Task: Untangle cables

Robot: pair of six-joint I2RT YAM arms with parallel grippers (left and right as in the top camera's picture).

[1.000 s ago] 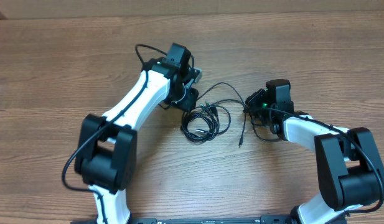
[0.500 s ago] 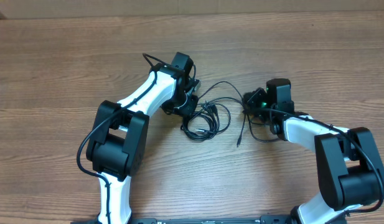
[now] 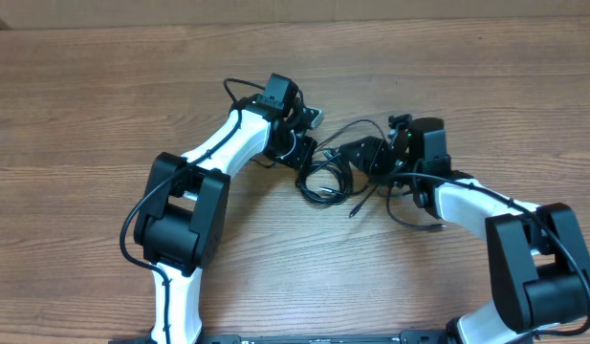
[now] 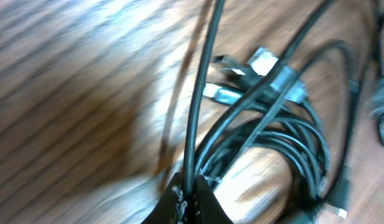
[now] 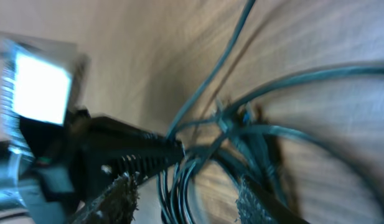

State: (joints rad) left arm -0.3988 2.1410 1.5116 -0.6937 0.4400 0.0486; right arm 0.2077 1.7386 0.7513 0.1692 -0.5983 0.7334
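The cables (image 3: 325, 182) are thin black cords in a small knotted bundle on the wooden table between the two arms. One plug end (image 3: 353, 212) trails toward the front. My left gripper (image 3: 302, 153) is at the bundle's left edge. In the left wrist view it (image 4: 193, 196) is shut on one cord, with the cables (image 4: 272, 124) and their silver plugs just beyond. My right gripper (image 3: 358, 159) reaches in from the right. In the right wrist view it (image 5: 185, 199) is open, with loops of the cables (image 5: 198, 180) between its fingers.
The wooden table (image 3: 84, 115) spreads all round. The arms' own thicker black cables loop by the left wrist (image 3: 239, 88) and under the right arm (image 3: 409, 218). The two grippers are close together over the bundle.
My right gripper has swung left and now straddles the bundle. The bundle has drawn tighter and shifted slightly right. My left gripper has moved a little right, holding its cord.
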